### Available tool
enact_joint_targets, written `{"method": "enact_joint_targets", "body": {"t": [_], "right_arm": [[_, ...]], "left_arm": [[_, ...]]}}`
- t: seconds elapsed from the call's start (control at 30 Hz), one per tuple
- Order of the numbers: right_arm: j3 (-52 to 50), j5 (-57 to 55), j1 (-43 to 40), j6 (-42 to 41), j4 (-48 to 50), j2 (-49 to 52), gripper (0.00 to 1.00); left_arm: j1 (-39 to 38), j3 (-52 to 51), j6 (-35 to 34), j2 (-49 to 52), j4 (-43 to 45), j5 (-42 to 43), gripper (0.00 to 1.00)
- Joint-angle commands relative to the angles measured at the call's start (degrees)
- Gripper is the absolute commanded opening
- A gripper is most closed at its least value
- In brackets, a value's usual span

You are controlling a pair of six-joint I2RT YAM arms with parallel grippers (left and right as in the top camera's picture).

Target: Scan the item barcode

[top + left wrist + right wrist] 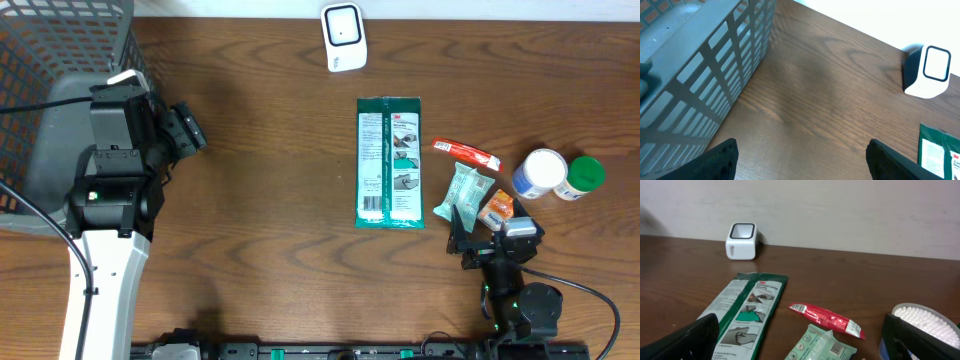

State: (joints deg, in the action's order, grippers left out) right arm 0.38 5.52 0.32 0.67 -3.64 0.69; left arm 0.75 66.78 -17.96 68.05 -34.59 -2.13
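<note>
At far left of the overhead frame, beside a grey mesh basket (60, 70), the left claw (192, 128) hangs released and empty. At top centre of the worktop (270, 230) stands the white scanner (343, 37). Below it the green pack (390, 162) lies flat, its label reading "3M". Rightward lie a red sachet (465, 153) and, lower, the right claw (460, 235), spread wide and empty. Beyond are a tub of white cotton swabs and a green-capped bottle (584, 174).

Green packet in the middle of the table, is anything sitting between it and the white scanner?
Nothing visible does. Only bare table lies between the green packet and the white scanner.
</note>
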Motion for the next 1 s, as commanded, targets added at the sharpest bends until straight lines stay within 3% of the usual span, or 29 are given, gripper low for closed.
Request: {"method": "enact_joint_targets", "body": {"t": [0.0,0.53,0.73,0.97], "right_arm": [[-0.07,-0.52,-0.28,0.7,-0.26,-0.37,0.99],[-0.07,-0.55,-0.28,0.68,-0.26,-0.37,0.99],[-0.07,-0.55,-0.28,0.7,-0.26,-0.37,0.99],[-0.07,-0.55,-0.28,0.7,-0.26,-0.37,0.99]], "left_arm": [[0.35,0.68,0.55,0.07,-0.09,-0.96,0.83],[0.42,0.68,0.52,-1.2,-1.03,-0.94,0.82],[0.55,0.68,0.57,-14.1,-8.39,-0.98,0.83],[0.57,0.68,0.57,-31.63,-9.68,-0.98,0.82]]}}
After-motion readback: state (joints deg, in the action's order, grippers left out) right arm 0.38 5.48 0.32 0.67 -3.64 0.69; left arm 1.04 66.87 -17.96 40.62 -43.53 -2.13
